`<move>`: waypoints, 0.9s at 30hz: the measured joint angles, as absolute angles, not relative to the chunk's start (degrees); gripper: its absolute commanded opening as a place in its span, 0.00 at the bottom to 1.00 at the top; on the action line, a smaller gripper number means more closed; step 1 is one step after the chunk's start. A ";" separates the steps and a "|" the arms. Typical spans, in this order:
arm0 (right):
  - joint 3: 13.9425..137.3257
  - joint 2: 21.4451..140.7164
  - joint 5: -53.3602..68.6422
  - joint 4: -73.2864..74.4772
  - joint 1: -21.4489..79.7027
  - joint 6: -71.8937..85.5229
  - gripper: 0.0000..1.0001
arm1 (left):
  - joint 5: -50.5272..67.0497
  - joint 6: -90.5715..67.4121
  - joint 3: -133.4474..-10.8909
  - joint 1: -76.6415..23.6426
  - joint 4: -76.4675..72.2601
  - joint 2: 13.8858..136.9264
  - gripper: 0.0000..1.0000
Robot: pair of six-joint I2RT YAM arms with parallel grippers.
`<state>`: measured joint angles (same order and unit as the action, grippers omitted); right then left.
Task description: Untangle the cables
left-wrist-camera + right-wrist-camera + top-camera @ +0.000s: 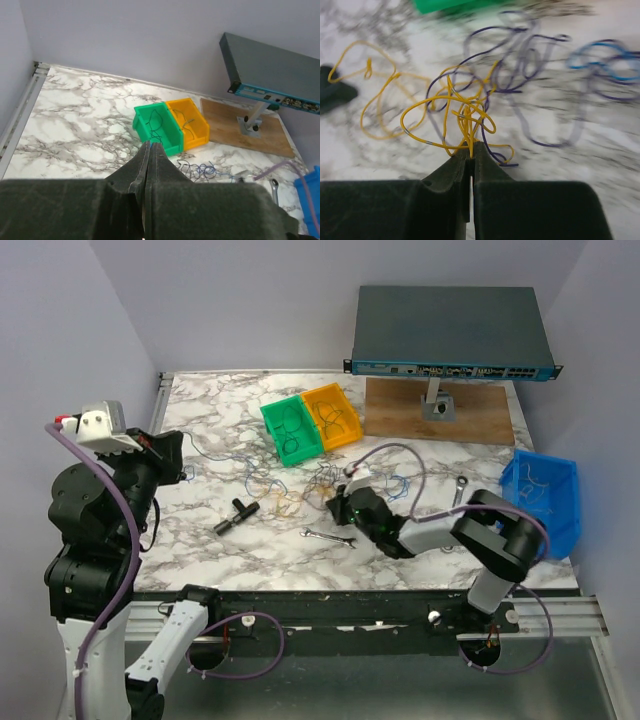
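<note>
The cables lie as a loose tangle [290, 495] in the middle of the marble table [200, 530]. In the right wrist view, yellow loops [445, 105] cross dark purple ones [510, 60], with a blue loop [605, 65] off to the right. My right gripper [471, 149] [340, 495] is low over the tangle and shut on a strand of yellow cable. My left gripper [149, 146] [172, 455] is raised at the table's left side, its jaws pressed together. A bit of thin blue cable [149, 142] shows at its tip, and a thin strand [215, 453] trails toward the tangle.
Behind the tangle, a green bin [292, 428] and a yellow bin [335, 415] hold wire loops. A blue bin [545, 500] sits at the right edge. A network switch [450, 330] stands over a wooden board [440, 415]. Two wrenches [330, 536] [458, 490] and a black T-shaped piece [235, 515] lie nearby.
</note>
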<state>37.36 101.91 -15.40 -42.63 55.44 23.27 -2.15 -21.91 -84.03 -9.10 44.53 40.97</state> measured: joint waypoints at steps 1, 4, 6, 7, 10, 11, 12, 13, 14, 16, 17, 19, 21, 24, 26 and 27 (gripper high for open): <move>35.42 99.02 -17.80 -40.80 53.82 25.54 0.01 | -3.31 -22.22 -83.31 -9.10 44.34 40.40 0.00; 32.12 90.67 -23.64 -33.95 48.73 31.83 0.02 | -4.91 -23.00 -81.19 -9.10 43.79 39.94 0.00; 31.73 85.80 -26.87 -28.67 45.54 34.61 0.45 | -4.01 -23.38 -78.96 -9.10 42.89 40.21 0.00; 31.73 83.37 -28.47 -25.87 44.69 35.55 0.63 | -3.11 -23.42 -78.08 -9.10 42.48 40.42 0.00; 31.73 77.82 -29.74 -19.68 44.49 36.42 0.87 | 1.56 -23.51 -75.77 -9.10 41.36 41.69 0.00; 31.73 76.29 -29.67 -17.82 44.53 36.03 0.89 | 3.84 -23.51 -75.33 -9.10 40.86 42.39 0.00; 31.75 74.89 -29.50 -16.21 44.56 35.64 0.90 | 4.95 -23.51 -75.16 -9.10 40.56 42.74 0.00; 31.77 73.19 -28.91 -14.13 44.56 34.85 0.90 | 6.81 -23.51 -75.07 -9.10 40.18 43.22 0.00; 31.79 72.90 -28.80 -13.72 44.56 34.74 0.90 | 8.67 -23.51 -75.07 -9.10 39.75 43.70 0.00; 32.34 71.57 -26.65 -11.38 44.56 33.17 0.90 | 11.44 -23.55 -75.07 -9.10 38.85 44.51 0.00; 32.80 71.13 -25.06 -10.52 44.53 32.16 0.90 | 12.51 -23.57 -75.07 -9.10 38.57 44.80 0.00; 33.69 70.37 -21.65 -9.96 44.56 30.11 0.90 | 14.55 -23.68 -75.07 -9.10 38.15 45.58 0.00; 34.70 69.45 -18.74 -9.91 44.58 28.21 0.90 | 16.58 -24.01 -75.07 -9.10 37.50 46.30 0.00; 36.29 68.10 -16.99 -9.91 44.66 25.82 0.90 | 19.03 -25.06 -75.07 -9.10 36.18 47.53 0.00; 37.01 67.22 -17.02 -9.91 44.66 24.58 0.90 | 20.82 -26.50 -74.89 -9.10 34.46 48.66 0.00; 37.15 66.76 -17.06 -9.91 44.66 24.05 0.90 | 22.11 -27.55 -74.74 -9.10 33.28 49.54 0.00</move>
